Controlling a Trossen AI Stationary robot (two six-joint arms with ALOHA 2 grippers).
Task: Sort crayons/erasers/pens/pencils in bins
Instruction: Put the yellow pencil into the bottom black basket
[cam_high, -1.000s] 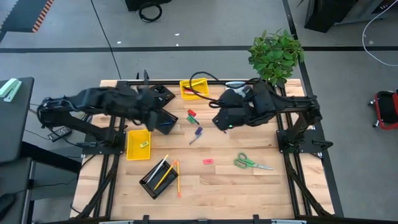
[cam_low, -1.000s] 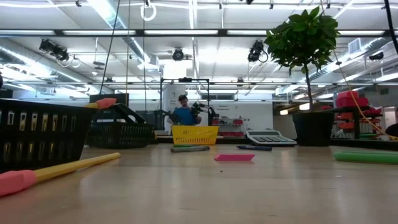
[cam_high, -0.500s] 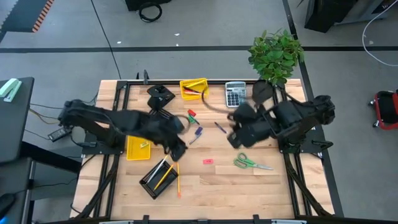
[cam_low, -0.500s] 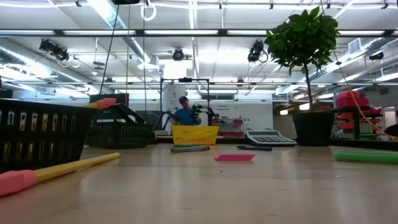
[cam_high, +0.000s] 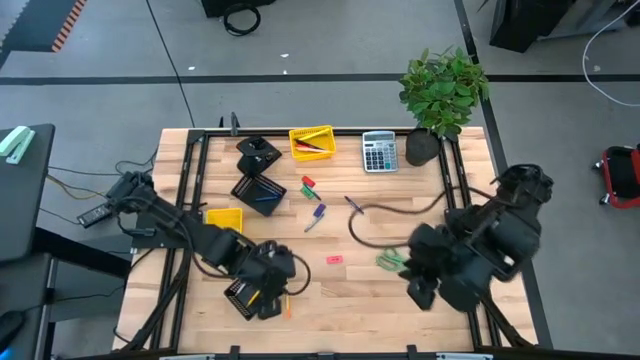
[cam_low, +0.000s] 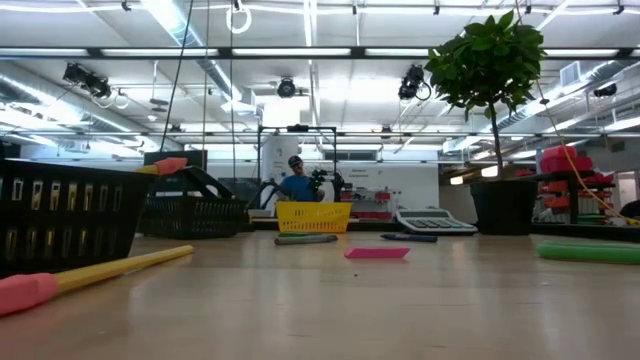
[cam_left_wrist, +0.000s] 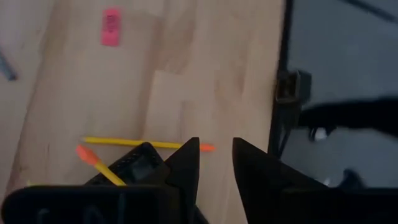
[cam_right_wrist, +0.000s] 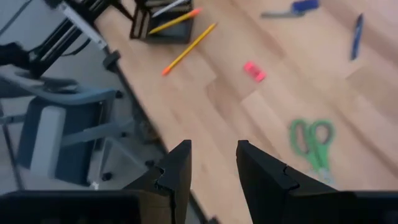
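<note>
My left gripper (cam_high: 275, 285) (cam_left_wrist: 216, 165) is open and empty above the near black mesh bin (cam_high: 245, 292) (cam_left_wrist: 134, 165), which holds a yellow pencil and a white pen. One yellow pencil (cam_left_wrist: 143, 143) lies flat on the table beside that bin. My right gripper (cam_high: 418, 288) (cam_right_wrist: 213, 165) is open and empty over the near right of the table. A pink eraser (cam_high: 334, 260) (cam_right_wrist: 254, 71) lies flat mid-table. Crayons and pens (cam_high: 312, 200) lie loose farther back. A second mesh bin (cam_high: 258, 193) and two yellow bins (cam_high: 223, 218) (cam_high: 311, 142) stand on the left and far side.
Green-handled scissors (cam_high: 392, 262) (cam_right_wrist: 311, 146) lie next to my right gripper. A grey calculator (cam_high: 378, 152) and a potted plant (cam_high: 443, 90) stand at the far right. A dark cable (cam_high: 390, 212) trails across the table. A person (cam_low: 295, 182) is far behind the table.
Both arms have swung from the far middle of the table toward its near edge. My left gripper now hangs over the near mesh bin, and my right gripper is at the near right by the scissors. No object has moved.
</note>
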